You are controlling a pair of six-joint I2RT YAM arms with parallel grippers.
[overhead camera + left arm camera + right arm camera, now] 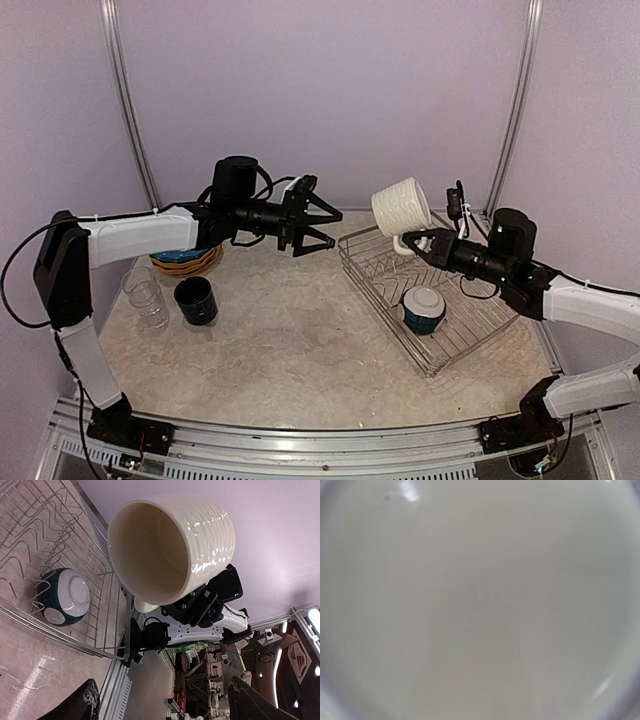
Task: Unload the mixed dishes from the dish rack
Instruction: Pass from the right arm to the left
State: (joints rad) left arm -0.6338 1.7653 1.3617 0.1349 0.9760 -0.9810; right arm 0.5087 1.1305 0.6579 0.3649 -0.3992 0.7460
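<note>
My right gripper (pixel 420 240) is shut on the handle of the cream mug (pixel 402 207) and holds it in the air over the far left corner of the dish rack (pixel 470 330), its mouth turned left. The mug shows in the left wrist view (pixel 170 545) and fills the right wrist view (pixel 480 600). The teal mug stands upside down in the rack (pixel 30 545), also in the left wrist view (pixel 65 597). My left gripper (pixel 325 230) is open and empty in the air, pointing at the mug. The navy mug (pixel 196 300), two clear glasses (pixel 145 297) and stacked plates (pixel 186 262) stand at the left.
Metal poles (pixel 130 110) run up the purple back wall on both sides. The rack sits angled at the right of the marble table (pixel 300 350). The table's front edge carries a metal rail (pixel 320 445) with the arm bases.
</note>
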